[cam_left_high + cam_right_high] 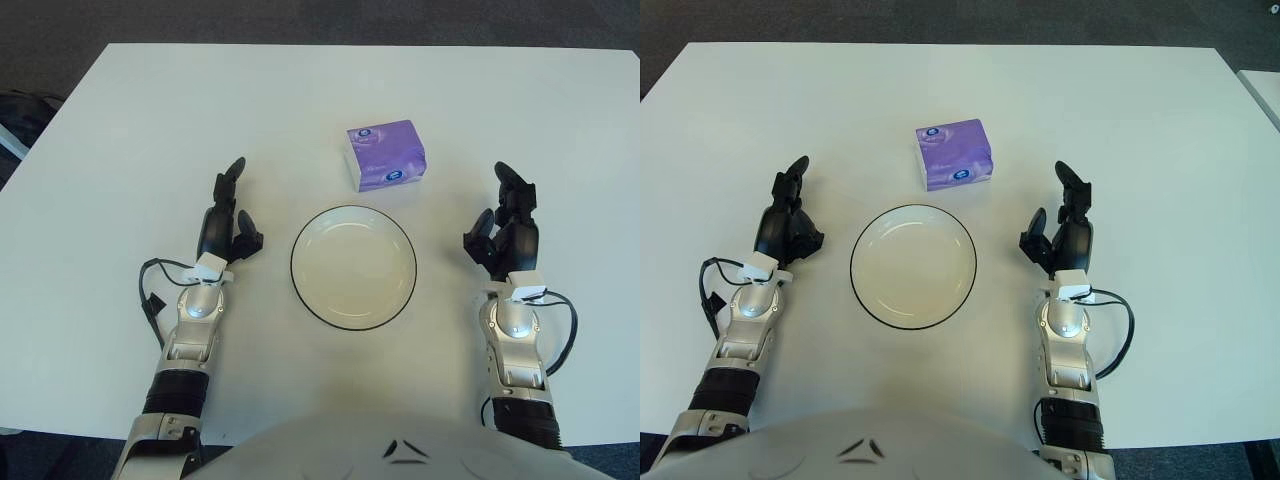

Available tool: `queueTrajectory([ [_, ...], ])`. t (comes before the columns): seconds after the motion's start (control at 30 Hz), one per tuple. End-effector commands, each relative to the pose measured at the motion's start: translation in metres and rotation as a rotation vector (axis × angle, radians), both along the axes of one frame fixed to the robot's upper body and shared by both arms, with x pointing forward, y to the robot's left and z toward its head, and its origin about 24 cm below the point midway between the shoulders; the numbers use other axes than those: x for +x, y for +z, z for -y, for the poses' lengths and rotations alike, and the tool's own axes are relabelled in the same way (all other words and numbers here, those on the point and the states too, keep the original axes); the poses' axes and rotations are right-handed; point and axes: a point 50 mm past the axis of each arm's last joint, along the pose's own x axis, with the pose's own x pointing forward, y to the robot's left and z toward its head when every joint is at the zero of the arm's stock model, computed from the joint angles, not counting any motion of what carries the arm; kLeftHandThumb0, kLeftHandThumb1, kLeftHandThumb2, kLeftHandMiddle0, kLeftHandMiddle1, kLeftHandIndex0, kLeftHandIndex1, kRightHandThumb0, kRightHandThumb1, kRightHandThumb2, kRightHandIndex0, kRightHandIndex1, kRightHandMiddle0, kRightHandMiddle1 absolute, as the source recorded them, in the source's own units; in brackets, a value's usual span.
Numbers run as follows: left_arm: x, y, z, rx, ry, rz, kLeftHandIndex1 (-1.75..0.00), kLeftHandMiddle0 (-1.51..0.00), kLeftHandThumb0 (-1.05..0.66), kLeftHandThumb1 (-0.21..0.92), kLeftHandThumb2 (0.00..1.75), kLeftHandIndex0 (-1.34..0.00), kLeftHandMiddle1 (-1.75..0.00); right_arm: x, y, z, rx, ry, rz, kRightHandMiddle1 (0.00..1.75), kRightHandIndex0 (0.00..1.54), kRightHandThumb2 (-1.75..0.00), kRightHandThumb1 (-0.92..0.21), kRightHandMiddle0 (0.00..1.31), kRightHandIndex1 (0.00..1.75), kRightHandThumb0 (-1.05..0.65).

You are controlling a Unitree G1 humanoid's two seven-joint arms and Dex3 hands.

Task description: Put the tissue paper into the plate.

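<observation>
A purple tissue pack (386, 155) lies on the white table, just beyond the plate and a little to its right. The white plate with a dark rim (353, 267) sits in the middle, empty. My left hand (228, 215) is to the left of the plate, fingers spread and holding nothing. My right hand (505, 222) is to the right of the plate, fingers spread and holding nothing. Both hands are apart from the pack and the plate.
The white table (150, 120) reaches dark floor at the far edge and on both sides. Cables run along both forearms (150, 290).
</observation>
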Motion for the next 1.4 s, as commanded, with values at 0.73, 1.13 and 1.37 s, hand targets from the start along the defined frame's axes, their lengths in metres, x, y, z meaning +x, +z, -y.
queueTrajectory([
  [0.73,-0.011,-0.038,0.005,-0.039,0.007,-0.183,-0.48,-0.09,-0.91,0.92,1.22,0.0,0.0,0.091,0.178,-0.01,-0.353,0.032,0.414,0.71,0.23,-0.76,-0.92,0.0,0.0,-0.55],
  [1.13,-0.009,-0.039,0.003,-0.047,-0.005,-0.196,-0.44,-0.07,-0.92,0.92,1.22,0.0,0.0,0.101,0.192,-0.028,-0.503,0.088,0.435,0.69,0.2,-0.65,-0.91,0.0,0.0,-0.56],
  [1.37,-0.007,-0.038,0.003,-0.04,-0.011,-0.179,-0.44,-0.06,-0.91,0.92,1.22,0.0,0.0,0.109,0.196,-0.058,-0.781,0.168,0.375,0.73,0.2,-0.54,-0.89,0.0,0.0,-0.68],
])
